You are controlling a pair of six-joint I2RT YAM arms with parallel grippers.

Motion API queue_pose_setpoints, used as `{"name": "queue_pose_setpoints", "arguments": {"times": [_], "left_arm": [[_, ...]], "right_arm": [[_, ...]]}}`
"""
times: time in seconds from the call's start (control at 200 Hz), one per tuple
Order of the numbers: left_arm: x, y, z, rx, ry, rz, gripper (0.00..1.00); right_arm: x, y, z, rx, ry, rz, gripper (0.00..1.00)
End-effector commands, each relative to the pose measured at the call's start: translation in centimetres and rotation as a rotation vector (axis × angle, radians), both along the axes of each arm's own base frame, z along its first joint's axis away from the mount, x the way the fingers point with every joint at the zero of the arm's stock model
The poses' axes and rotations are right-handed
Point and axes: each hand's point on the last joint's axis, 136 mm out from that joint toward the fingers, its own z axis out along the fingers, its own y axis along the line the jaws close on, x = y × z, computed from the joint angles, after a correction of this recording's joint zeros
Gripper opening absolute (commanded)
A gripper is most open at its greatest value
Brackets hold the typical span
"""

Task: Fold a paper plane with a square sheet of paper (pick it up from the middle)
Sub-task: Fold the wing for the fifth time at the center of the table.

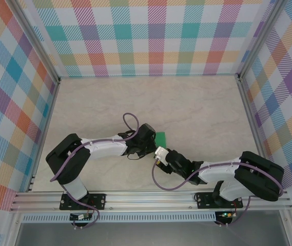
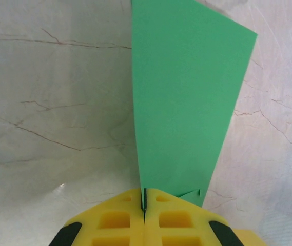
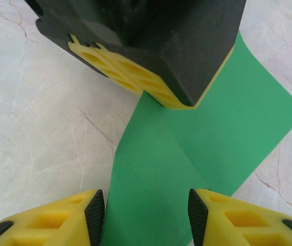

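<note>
The square sheet of paper (image 2: 187,102) is bright green, thin and plain. It is folded: one layer lies over another, with a slanted edge across it. One side edge is pinched tight in the left gripper (image 2: 143,199) – from there it spreads out wider. It sits low over the pale desk (image 2: 48,102), near the front middle.

Pale marbled table (image 1: 197,107), green square sheet of paper (image 1: 160,138) resting near its middle

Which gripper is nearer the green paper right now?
Left. The left gripper is shut on the green paper; the right gripper is open, straddling it, contact unclear.
</note>
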Motion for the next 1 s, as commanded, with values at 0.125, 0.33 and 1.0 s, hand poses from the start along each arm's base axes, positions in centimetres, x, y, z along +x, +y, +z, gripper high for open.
{"name": "queue_pose_setpoints", "arguments": {"times": [0.125,0.33,1.0], "left_arm": [[0.4,-1.1,1.0,-0.018,-0.007,-0.029,0.00],[0.4,-1.1,1.0,-0.022,-0.008,-0.029,0.00],[0.5,-1.1,1.4,-0.035,-0.011,-0.030,0.00]], "right_arm": [[0.1,1.6,2.3,0.051,-0.066,0.028,0.51],[-0.7,0.3,3.2,0.138,-0.034,-0.018,0.52],[0.9,1.8,2.3,0.086,-0.154,-0.049,0.54]]}}
